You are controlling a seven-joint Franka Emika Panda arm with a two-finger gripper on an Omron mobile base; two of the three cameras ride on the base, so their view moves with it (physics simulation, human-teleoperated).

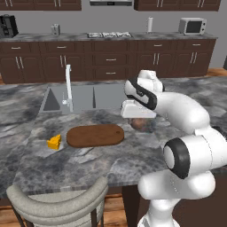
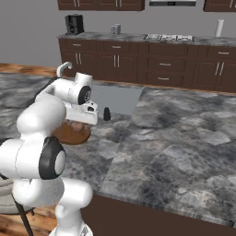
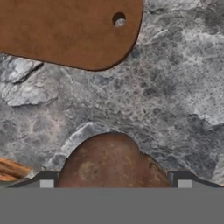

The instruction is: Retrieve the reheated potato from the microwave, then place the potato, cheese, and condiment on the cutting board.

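I stand in a home kitchen. My worktop (image 1: 133, 159) is a grey marbled island with a sink (image 1: 84, 98) and tap (image 1: 68, 84). Along the far wall run dark wood cabinets (image 1: 111, 60), a hob (image 1: 109, 34), a coffee maker (image 1: 8, 25) and a small silver oven (image 1: 192, 25).

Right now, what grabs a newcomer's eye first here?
The white arm bends low over the marble island, its fingers closed on the brown potato, just off the end of the oval cutting board. The yellow cheese sits at the board's other end, and the small black condiment stands beside the sink.
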